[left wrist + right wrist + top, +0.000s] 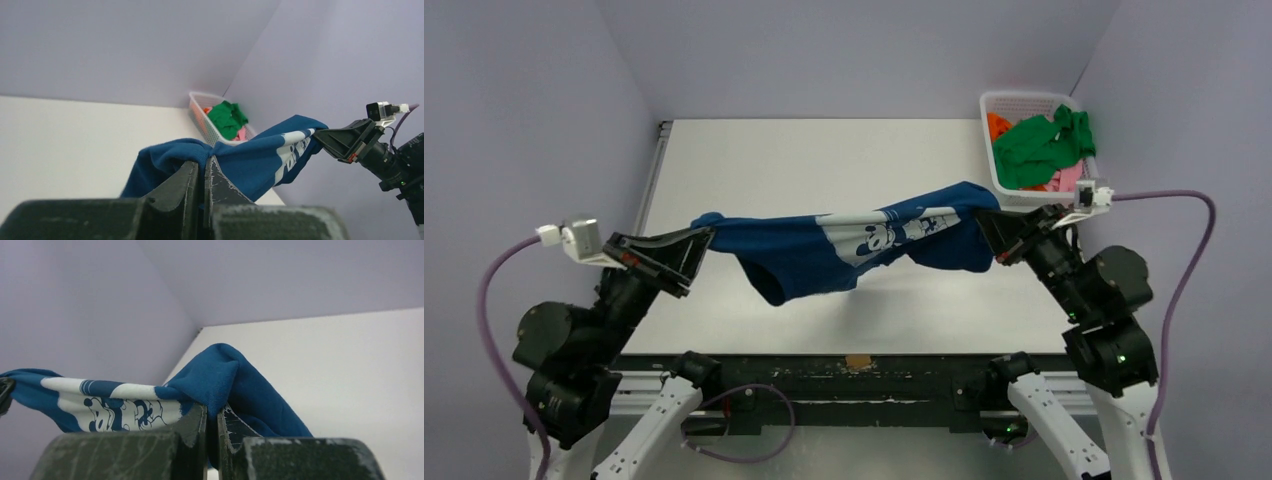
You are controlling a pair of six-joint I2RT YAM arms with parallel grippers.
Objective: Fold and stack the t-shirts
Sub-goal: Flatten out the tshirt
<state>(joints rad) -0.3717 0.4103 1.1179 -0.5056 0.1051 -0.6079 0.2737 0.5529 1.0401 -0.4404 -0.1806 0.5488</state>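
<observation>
A navy blue t-shirt with a pale print hangs stretched in the air between my two grippers, above the white table. My left gripper is shut on its left end; its own view shows the cloth pinched at the fingertips. My right gripper is shut on the right end; its own view shows the shirt bunched over the tips. The shirt's middle is pulled nearly straight, well above the table. Green, orange and pink t-shirts lie in the basket.
A white lattice basket stands at the table's far right corner; it also shows in the left wrist view. Lilac walls close in the table on three sides. A black rail runs along the near edge.
</observation>
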